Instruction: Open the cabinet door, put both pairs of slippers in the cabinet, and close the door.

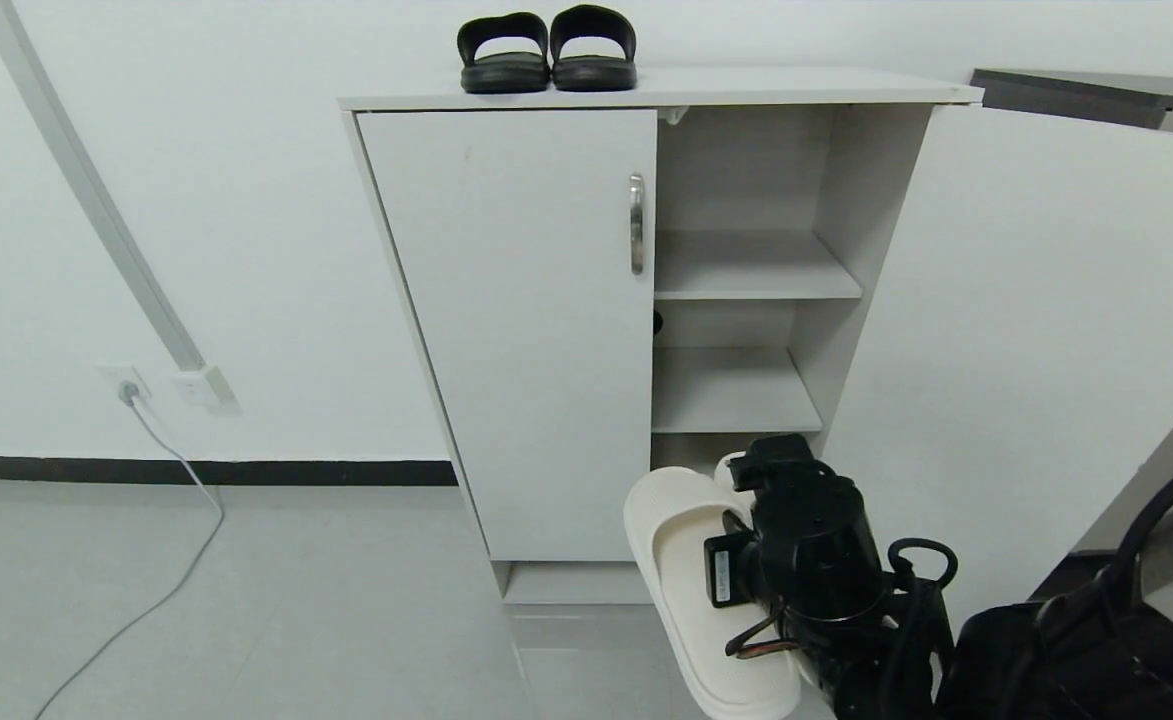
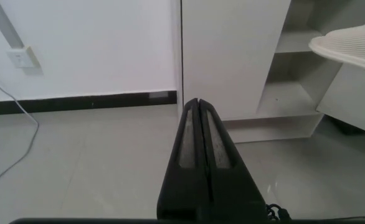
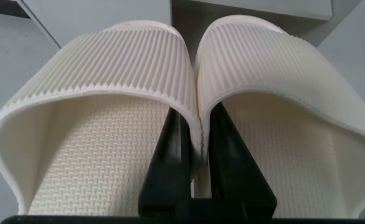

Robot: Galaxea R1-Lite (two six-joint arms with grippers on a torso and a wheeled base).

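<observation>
A white cabinet (image 1: 506,330) stands against the wall with its right door (image 1: 1036,340) swung open and its left door shut. A pair of black slippers (image 1: 548,50) rests on the cabinet top. My right gripper (image 3: 195,134) is shut on a pair of white slippers (image 3: 139,106), pinching their two inner straps together. In the head view these white slippers (image 1: 686,560) hang low in front of the cabinet's bottom opening, under my right gripper (image 1: 751,475). My left gripper (image 2: 198,112) is shut with nothing in it, held out in front of the cabinet.
Two bare shelves (image 1: 746,270) show inside the open right half. A grey cable (image 1: 176,560) runs from a wall socket (image 1: 124,383) down across the floor at the left. A dark surface (image 1: 1096,95) lies beyond the open door.
</observation>
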